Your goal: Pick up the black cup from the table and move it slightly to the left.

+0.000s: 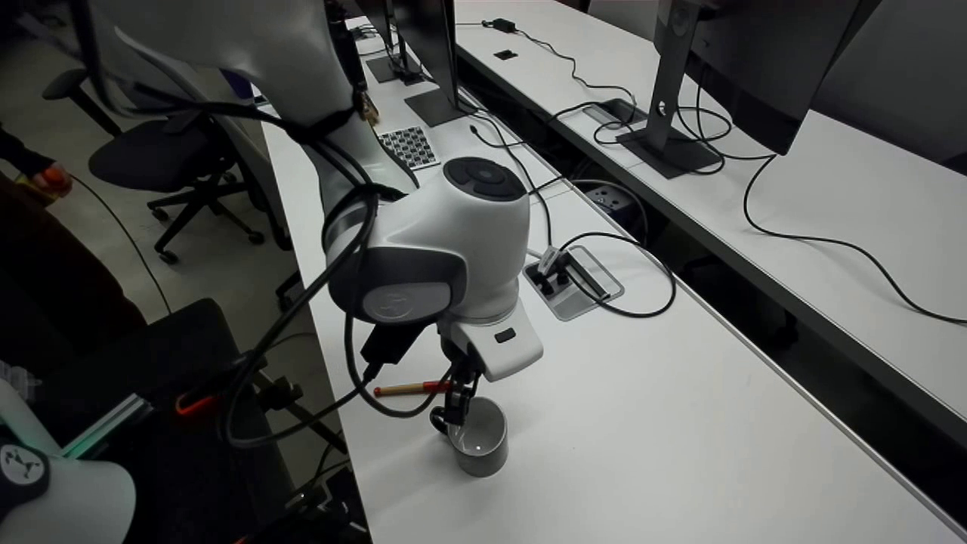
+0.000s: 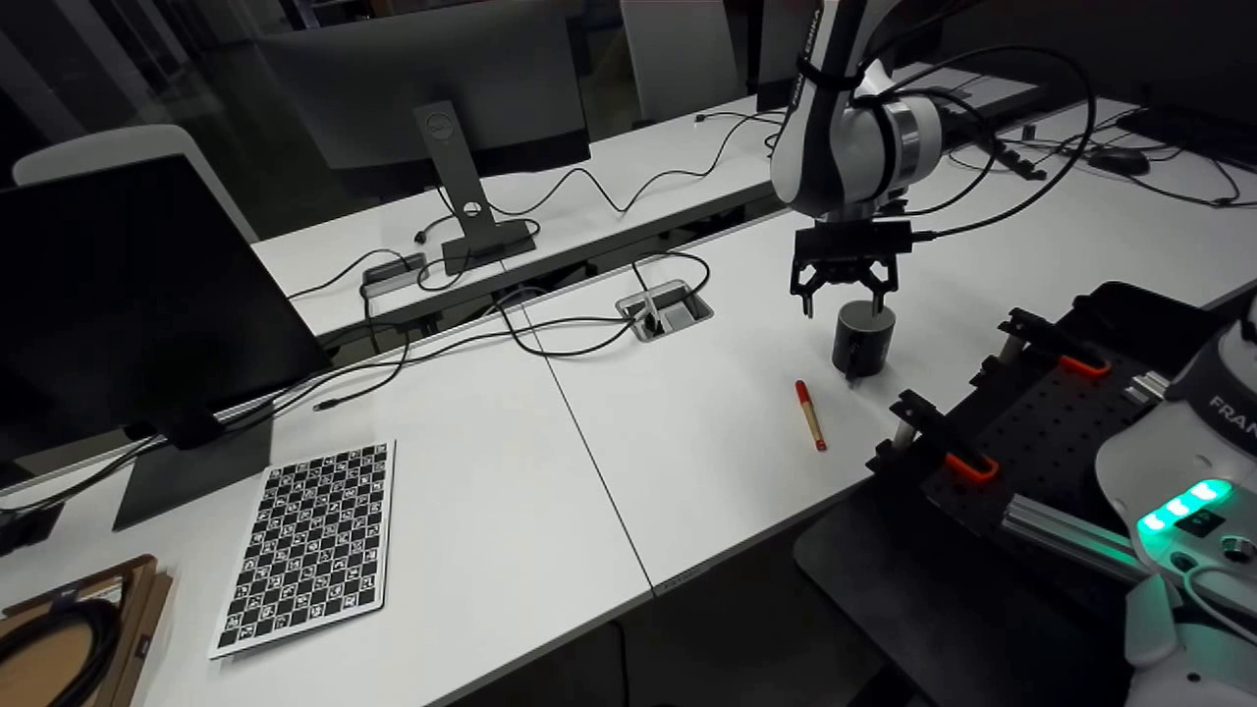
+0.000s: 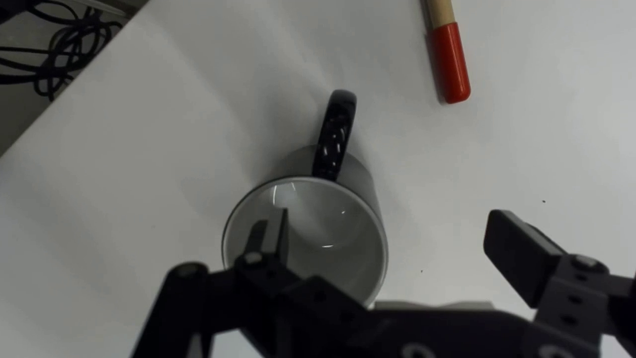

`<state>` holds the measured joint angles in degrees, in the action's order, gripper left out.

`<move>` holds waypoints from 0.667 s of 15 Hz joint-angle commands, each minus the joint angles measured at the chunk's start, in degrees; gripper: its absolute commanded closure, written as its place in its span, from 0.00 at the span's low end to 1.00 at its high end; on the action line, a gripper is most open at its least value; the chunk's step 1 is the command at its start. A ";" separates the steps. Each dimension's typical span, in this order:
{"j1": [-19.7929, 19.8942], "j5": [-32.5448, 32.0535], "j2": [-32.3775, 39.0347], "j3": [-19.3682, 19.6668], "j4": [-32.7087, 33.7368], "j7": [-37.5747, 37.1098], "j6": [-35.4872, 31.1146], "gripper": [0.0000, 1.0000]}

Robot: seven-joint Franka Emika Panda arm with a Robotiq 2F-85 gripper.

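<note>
At the left edge in an exterior view, a monitor (image 2: pixel 128 304) on its stand; to the right of it, lower left of the frame, a board (image 2: pixel 314 540) with a black-and-white pattern, flat on the white table (image 2: pixel 687 442). Around the centre, set into the table, a socket (image 2: pixel 683 314). Right of centre, a pen (image 2: pixel 811 417), lying flat, tan with red at both ends. Next, in the right half, the cup (image 2: pixel 864 339): upright on the table, near the pen, handle toward the lower edge of the frame. At the top of the cup and partly left of it, the pincer (image 2: pixel 843 308), spread wide, pointing down at the end of the arm (image 2: pixel 854 147). In the wrist view, one finger (image 3: pixel 273 238) left of centre, across the cup's mouth, with the other at right, outside the rim; tip of the former perhaps inside the cup, perhaps just over it, too dark and blurred to tell. Toward the right edge in an exterior view, a black plate (image 2: pixel 1031 427) with orange clips (image 2: pixel 972 469), then a white robot part (image 2: pixel 1149 452) with green lights (image 2: pixel 1183 506).
</note>
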<state>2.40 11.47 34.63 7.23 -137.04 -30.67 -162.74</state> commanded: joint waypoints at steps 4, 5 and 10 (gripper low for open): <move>2.17 2.51 3.99 -1.76 3.85 7.00 -0.10 0.00; 2.23 2.51 4.38 -1.74 4.23 7.28 0.00 0.00; 2.54 2.48 6.29 -1.73 5.86 8.43 0.29 0.00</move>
<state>4.17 12.37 38.88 6.08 -133.30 -24.67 -162.74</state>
